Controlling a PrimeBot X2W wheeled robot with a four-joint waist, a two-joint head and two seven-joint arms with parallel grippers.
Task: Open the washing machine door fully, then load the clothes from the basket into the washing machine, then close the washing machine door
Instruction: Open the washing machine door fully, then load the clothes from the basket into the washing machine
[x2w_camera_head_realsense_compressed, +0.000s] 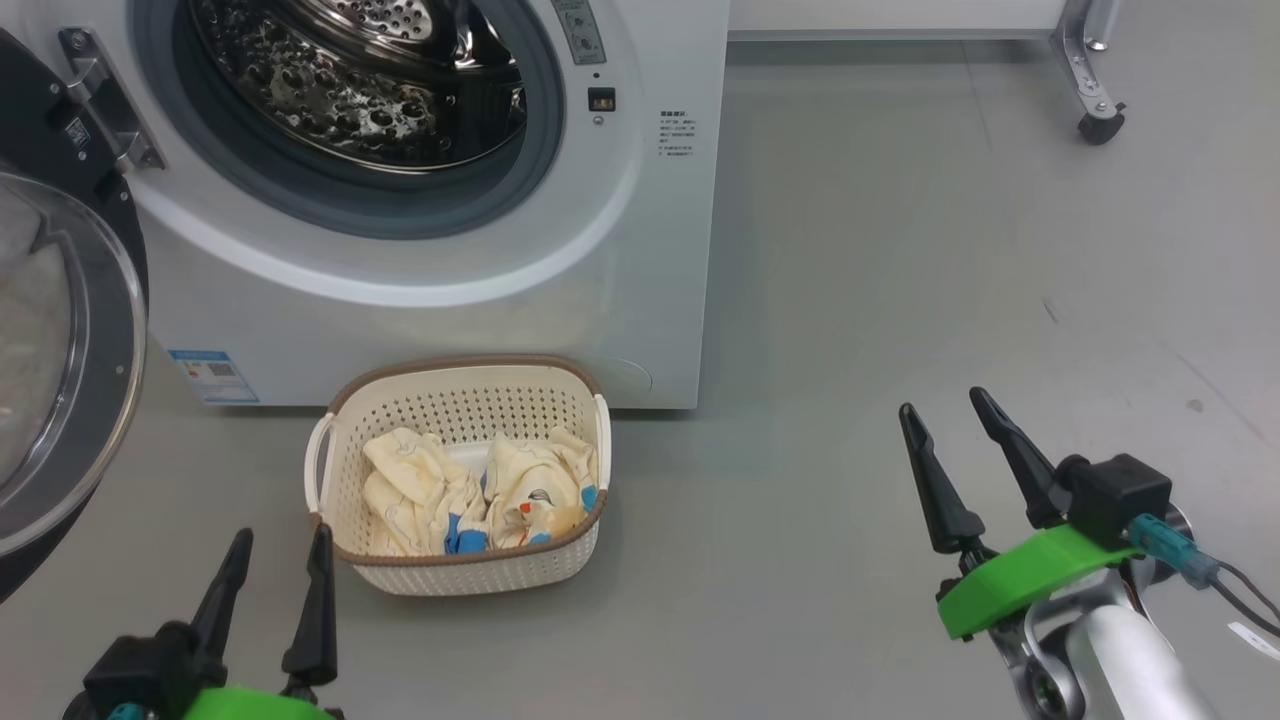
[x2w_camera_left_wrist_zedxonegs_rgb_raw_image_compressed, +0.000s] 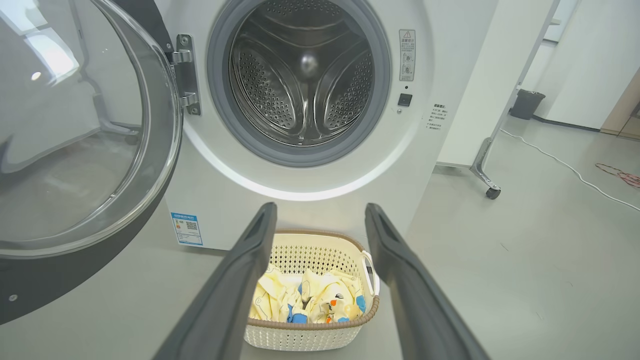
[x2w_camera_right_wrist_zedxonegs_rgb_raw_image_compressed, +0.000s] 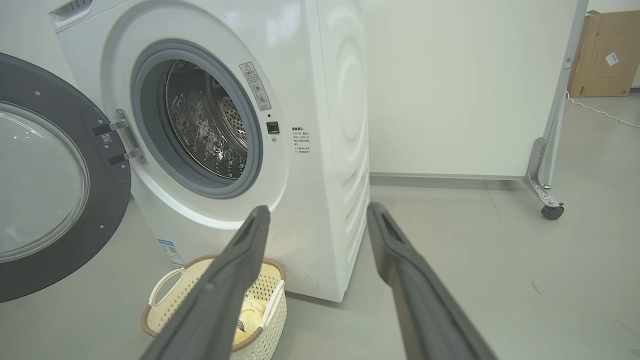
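Entry, left arm: your left gripper (x2w_camera_head_realsense_compressed: 282, 535) sits low at the lower left of the head view, fingers spread, holding nothing. It is just short of the near-left corner of the basket (x2w_camera_head_realsense_compressed: 460, 395).

Right arm: your right gripper (x2w_camera_head_realsense_compressed: 942, 402) is spread wide, also holding nothing, over bare grey floor (x2w_camera_head_realsense_compressed: 850, 300) well to the right of the basket.

Task things: the washing machine door (x2w_camera_head_realsense_compressed: 60, 340) is swung out on its hinge to the left of the washing machine (x2w_camera_head_realsense_compressed: 430, 300). The drum (x2w_camera_head_realsense_compressed: 360, 90) shows bare perforated steel. The basket stands on the floor just before the machine's front, below the opening and near a blue label sticker (x2w_camera_head_realsense_compressed: 213, 376). The clothes (x2w_camera_head_realsense_compressed: 470, 495) lie crumpled inside it, pale yellow with blue cuffs.

Surroundings: the open door stands close on your left arm's outer side. A white panel on a castor (x2w_camera_head_realsense_compressed: 1100, 125) stands to the right of the machine, well apart from both arms. Beyond it, the left wrist view shows a dark bin (x2w_camera_left_wrist_zedxonegs_rgb_raw_image_compressed: 527, 104) and a white cable (x2w_camera_left_wrist_zedxonegs_rgb_raw_image_compressed: 575, 173) along the floor.
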